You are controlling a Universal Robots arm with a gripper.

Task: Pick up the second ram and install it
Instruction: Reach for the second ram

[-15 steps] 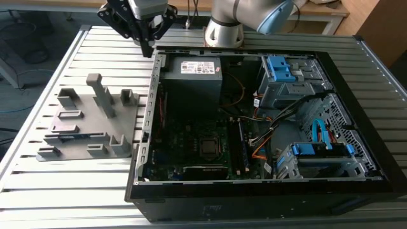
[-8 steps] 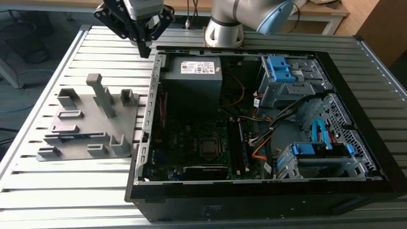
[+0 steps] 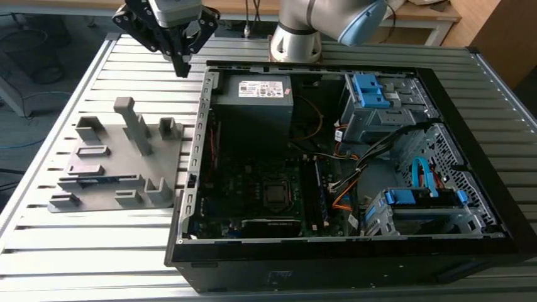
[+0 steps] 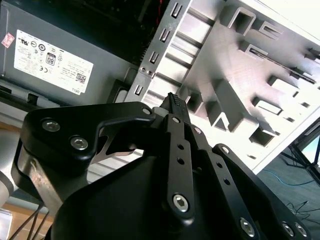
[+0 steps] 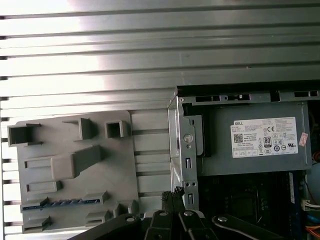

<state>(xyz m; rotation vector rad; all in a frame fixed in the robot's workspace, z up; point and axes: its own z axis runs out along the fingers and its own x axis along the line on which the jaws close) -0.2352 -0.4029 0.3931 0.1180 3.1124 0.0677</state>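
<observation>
The second ram [image 3: 98,181] lies flat in a slot of the gray holder tray [image 3: 113,165], at the tray's near end on the exterior view's left. The first wrist view shows it as a thin bluish strip [image 5: 62,202] low on the tray [image 5: 120,170]. My gripper [image 3: 180,68] hangs above the slatted table beyond the tray's far end, beside the far left corner of the open computer case [image 3: 200,132]. Its fingers are shut with nothing between them, and both wrist views show the tips together [image 4: 173,100] [image 5: 172,196]. It is well apart from the ram.
The open case holds a gray power supply [image 3: 256,100], the motherboard [image 3: 268,185], blue drive cages [image 3: 369,91] and loose cables. Upright blocks [image 3: 134,126] stand on the tray. The arm's base [image 3: 293,38] is behind the case. Bare slatted table surrounds the tray.
</observation>
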